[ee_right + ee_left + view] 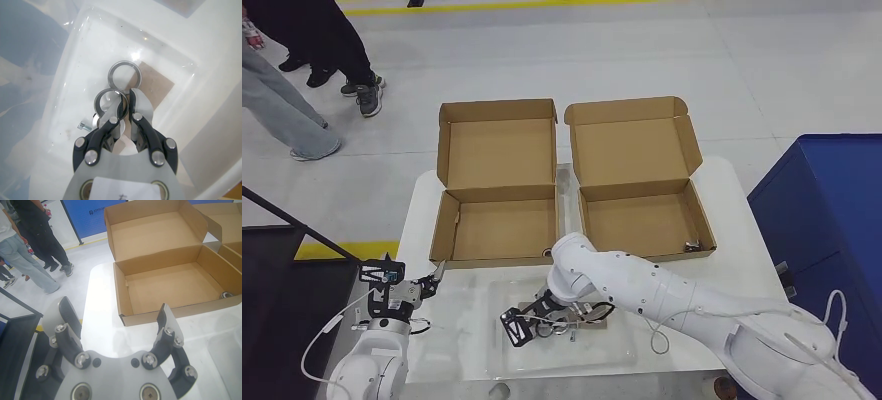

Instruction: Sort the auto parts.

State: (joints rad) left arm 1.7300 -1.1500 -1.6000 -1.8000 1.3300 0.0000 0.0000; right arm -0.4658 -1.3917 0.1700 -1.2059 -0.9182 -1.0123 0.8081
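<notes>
My right gripper (126, 100) is down inside the clear plastic bin (170, 62), shut on the rim of a dark metal ring (98, 103). A second metal ring (124, 74) lies just beyond it on the bin floor. A small bolt (84, 126) lies close by. In the top view the right gripper (554, 312) is in the bin (642, 350) at the table's front. My left gripper (119, 317) hangs open and empty over the table's left front corner, short of the left cardboard box (175, 285). A metal bearing (226, 294) rests in that box's corner.
Two open cardboard boxes stand side by side behind the bin, the left box (497, 215) and the right box (642, 210), which holds a small part (694, 244). A blue cabinet (832, 220) stands to the table's right. A brown paper patch (157, 85) lies under the bin.
</notes>
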